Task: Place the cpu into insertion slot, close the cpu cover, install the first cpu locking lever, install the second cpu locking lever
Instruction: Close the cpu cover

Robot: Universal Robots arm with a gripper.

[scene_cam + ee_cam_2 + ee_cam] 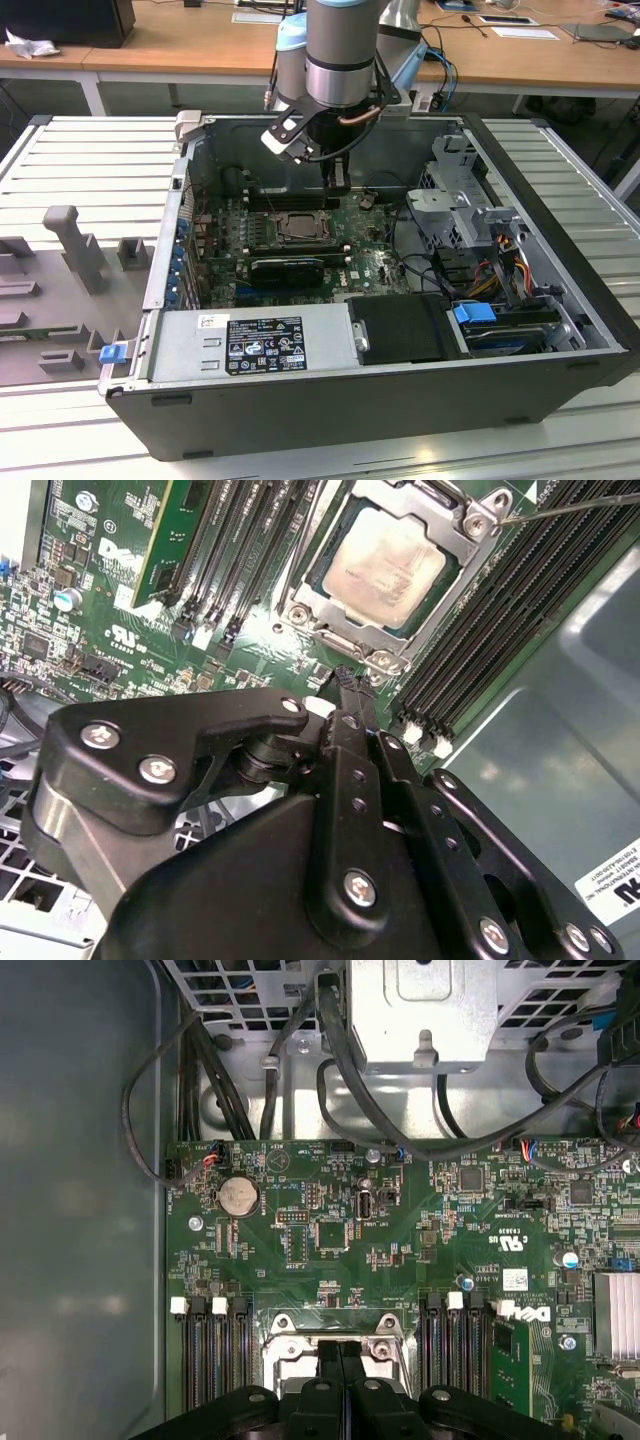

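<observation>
second wrist view: pincer (345, 680) near cpu cover (338, 630)

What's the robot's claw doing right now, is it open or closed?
Gripper: closed, nothing seen between its fingers, tip right beside the metal cover that lies over the chip.

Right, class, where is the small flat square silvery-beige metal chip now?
In the second wrist view the chip sits inside the silver-grey metal frame plate, between rows of long black slots.
</observation>
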